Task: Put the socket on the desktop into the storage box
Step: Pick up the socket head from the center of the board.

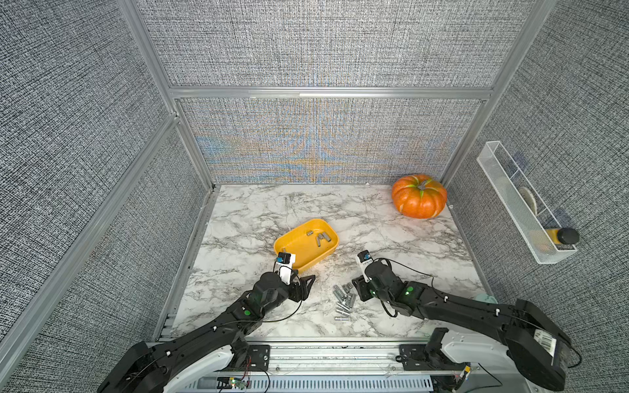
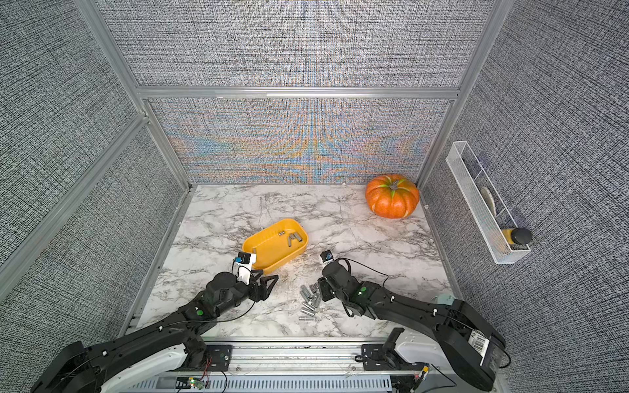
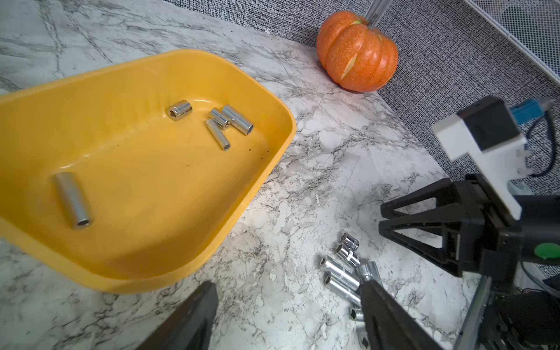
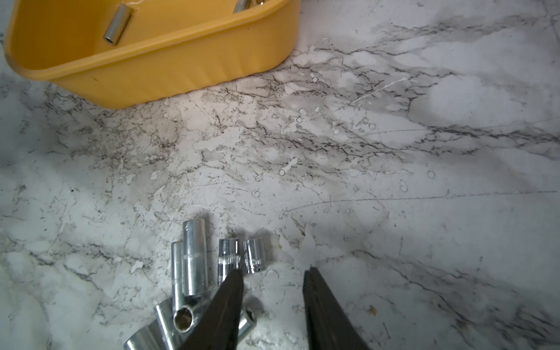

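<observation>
Right end effector (image 4: 272, 269) beside clustered sockets (image 4: 195, 257): shiny chrome cylinders.

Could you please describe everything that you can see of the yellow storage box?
The storage box is a shallow, open-topped yellow-orange tub of smooth plastic, rectangular with rounded corners. It sits flat on the marble-patterned desktop, turned at an angle to the table edges. Five shiny metal sockets lie on its floor: four clustered near one end, one longer socket apart toward the other. A few dark specks mark its floor.
</observation>
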You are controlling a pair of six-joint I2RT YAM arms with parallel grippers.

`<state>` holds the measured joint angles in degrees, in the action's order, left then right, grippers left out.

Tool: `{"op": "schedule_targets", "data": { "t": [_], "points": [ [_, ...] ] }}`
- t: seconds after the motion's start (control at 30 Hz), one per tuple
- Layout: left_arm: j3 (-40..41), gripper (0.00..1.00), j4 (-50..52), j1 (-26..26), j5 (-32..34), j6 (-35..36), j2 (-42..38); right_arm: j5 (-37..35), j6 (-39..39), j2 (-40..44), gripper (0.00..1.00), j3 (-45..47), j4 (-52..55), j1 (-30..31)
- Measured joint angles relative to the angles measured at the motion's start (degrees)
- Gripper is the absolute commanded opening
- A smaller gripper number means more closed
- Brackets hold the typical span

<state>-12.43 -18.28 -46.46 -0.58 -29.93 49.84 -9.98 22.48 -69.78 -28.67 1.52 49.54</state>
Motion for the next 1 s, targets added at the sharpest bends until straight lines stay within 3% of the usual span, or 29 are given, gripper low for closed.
{"op": "schedule_targets", "data": {
  "t": [1.0],
  "points": [
    [-3.1, 0.79, -0.9, -2.6, -1.2, 1.9, 7.7, 2.3, -1.0, -13.6, 0.30, -5.0, -0.8, -0.2]
  ]
}}
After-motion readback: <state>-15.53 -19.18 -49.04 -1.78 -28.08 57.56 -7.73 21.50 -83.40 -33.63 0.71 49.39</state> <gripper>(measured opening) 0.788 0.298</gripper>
